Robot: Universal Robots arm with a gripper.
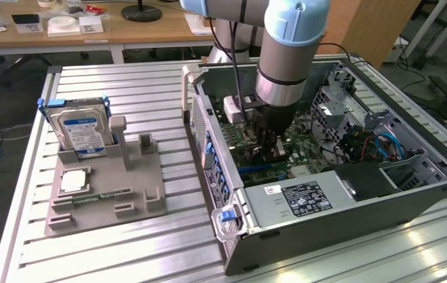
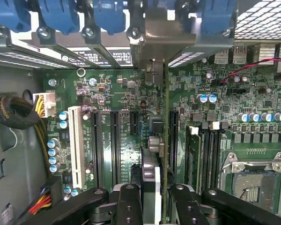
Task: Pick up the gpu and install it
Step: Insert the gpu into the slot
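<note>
The gpu [image 2: 165, 140] is clamped edge-on between the fingers of the gripper [image 2: 155, 199], held upright over the motherboard [image 2: 122, 154] inside the open computer case [image 1: 349, 218]. Its bracket end is seen against the rear slot panel [image 2: 164, 37]. The hard drive [image 1: 82, 130] is left standing in the grey fixture [image 1: 105, 194].

Open PC case [image 1: 411, 203] lies on its side on a slatted aluminium table [image 1: 129, 259], motherboard [image 2: 253, 93] exposed inside. Silver power supply [image 1: 305, 197] with a label sits at the case's near edge. At the exterior view's left, a grey fixture tray [image 1: 148, 177] holds an upright hard drive [image 1: 82, 130] with blue-white label and a small square silver chip [image 1: 74, 181]. White PCI slot [image 2: 75, 145], empty CPU socket [image 2: 255, 180], blue slot clips [image 2: 107, 14]. Wooden desk [image 1: 160, 29] behind.
</note>
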